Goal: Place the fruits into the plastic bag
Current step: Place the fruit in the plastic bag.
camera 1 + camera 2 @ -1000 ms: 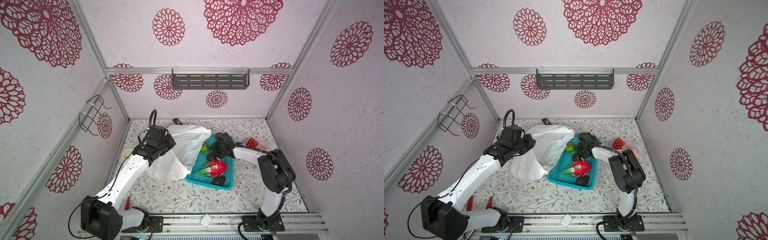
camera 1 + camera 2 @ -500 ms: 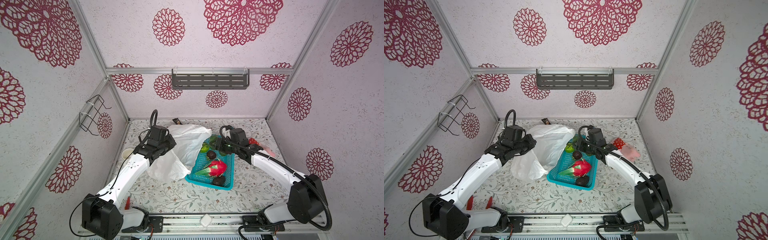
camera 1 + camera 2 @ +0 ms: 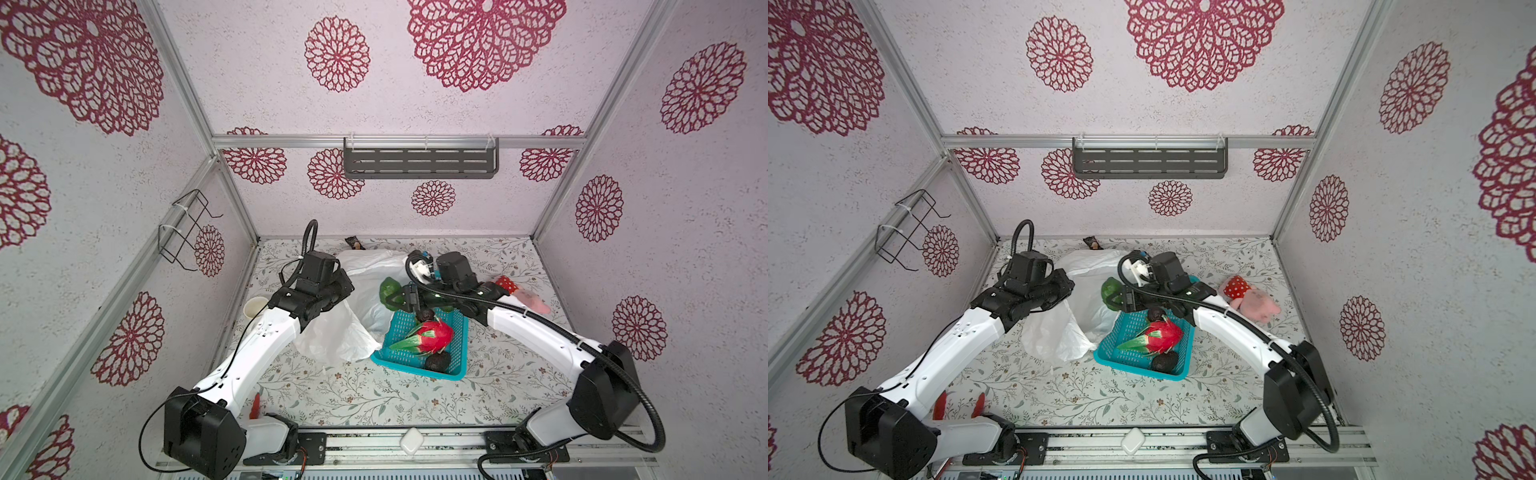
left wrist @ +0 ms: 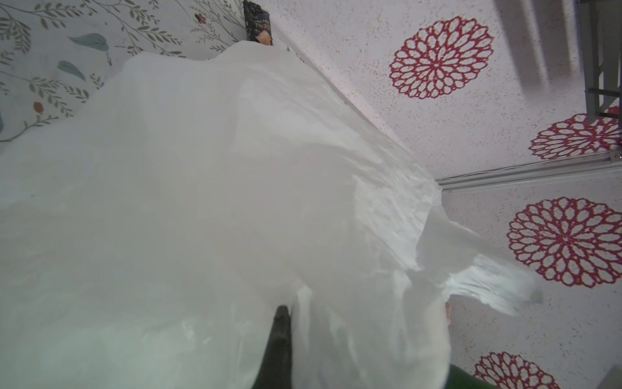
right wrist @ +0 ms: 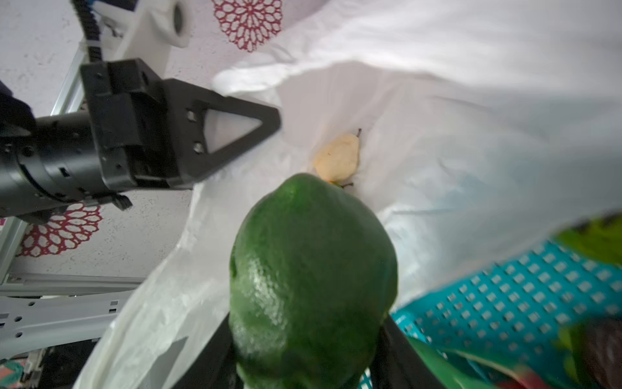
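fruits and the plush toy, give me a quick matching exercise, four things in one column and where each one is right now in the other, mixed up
1. green fruit
2. dragon fruit
3. pale pear
4. plush toy

A. in the teal basket
B. inside the plastic bag
C. on the table, outside the basket
D. held in the right gripper

Pairs: 1-D, 2-A, 3-B, 4-C

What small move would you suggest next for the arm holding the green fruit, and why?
Probably ease the right hand forward so the green fruit passes the rim of the plastic bag, then open: the left hand holds the mouth up, a pear lies inside, and the fruit hangs at the opening.
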Controlling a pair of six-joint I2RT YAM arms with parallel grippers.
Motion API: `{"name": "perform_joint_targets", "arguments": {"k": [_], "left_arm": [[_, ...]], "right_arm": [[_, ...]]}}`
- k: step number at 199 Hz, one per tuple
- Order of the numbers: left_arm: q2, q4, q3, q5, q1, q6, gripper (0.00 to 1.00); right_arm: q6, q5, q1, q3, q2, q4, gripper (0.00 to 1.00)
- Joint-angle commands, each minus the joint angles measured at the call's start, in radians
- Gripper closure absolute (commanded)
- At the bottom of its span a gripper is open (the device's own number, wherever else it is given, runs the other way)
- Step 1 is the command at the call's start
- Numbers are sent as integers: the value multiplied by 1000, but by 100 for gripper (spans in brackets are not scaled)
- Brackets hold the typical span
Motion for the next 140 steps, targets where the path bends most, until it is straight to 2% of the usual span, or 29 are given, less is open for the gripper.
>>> {"name": "perform_joint_targets", "arguments": {"k": [1,28,57,82,108,140], "left_arm": [[1,3,35,-22,-15,-14,100],[4,-1,45,-26,-25,-15,100],[5,-4,50,-32,-28,-12,100],[7,-5,49,-35,-28,-12,100],[8,-5,49,-34,-28,-11,100],[8,-6,48,-40,-28,-5,100]], "right_arm": [[-112,51,53,135,108,-69,53],[-189,108,89,294,254,-243,51],[-217,116,94,349,340,-340,50],[-223,142,94,340,352,-370,46],[-220,162,94,314,333,-361,35],[-217,189,94,290,297,-338,28]]}}
